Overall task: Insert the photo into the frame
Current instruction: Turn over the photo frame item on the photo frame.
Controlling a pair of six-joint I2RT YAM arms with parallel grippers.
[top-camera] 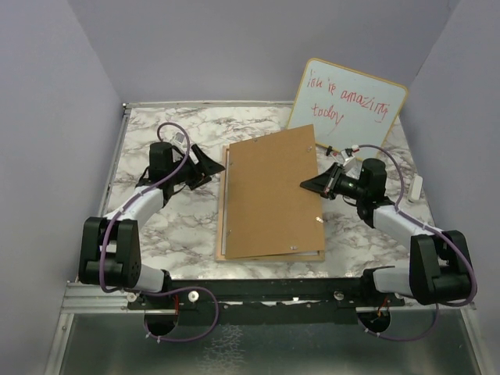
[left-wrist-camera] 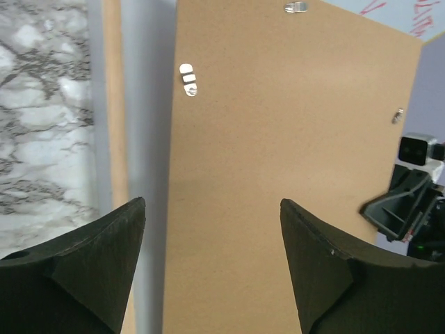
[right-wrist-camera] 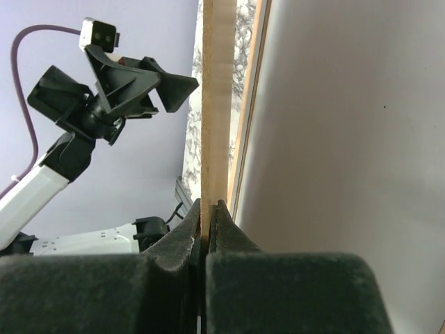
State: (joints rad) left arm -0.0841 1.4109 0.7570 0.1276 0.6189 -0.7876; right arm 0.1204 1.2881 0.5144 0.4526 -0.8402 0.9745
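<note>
Right wrist view shows the right gripper [right-wrist-camera: 208, 209] with its two fingers pressed together on the thin edge of the brown backing board [right-wrist-camera: 217, 104], which runs edge-on up the middle of that picture. Just beside the board on its far side lies a narrow light-wood rail of the frame [right-wrist-camera: 249, 104], and beyond the rail spreads a pale, plain surface [right-wrist-camera: 348, 139]. I cannot tell whether that surface is the photo or part of the frame; no printed face shows in any view.

From the top camera, the right gripper [top-camera: 306, 185] grips the board's right edge about halfway along. The backing board [top-camera: 269, 191] lies skewed over the frame [top-camera: 223, 211], whose rails show along the left side and the near end. The left gripper [top-camera: 212, 170] sits just beside the frame's left rail with its fingers spread apart and nothing between them. In its own wrist view the left gripper [left-wrist-camera: 212, 205] faces the board [left-wrist-camera: 292, 139], which carries a small metal tab [left-wrist-camera: 188, 80]; the frame's rail [left-wrist-camera: 115, 104] runs along the left, with a pale strip between rail and board.

All of this rests on the marble-patterned table [top-camera: 180, 226]. A whiteboard [top-camera: 351, 98] with red writing leans at the back right, near the board's far corner
</note>
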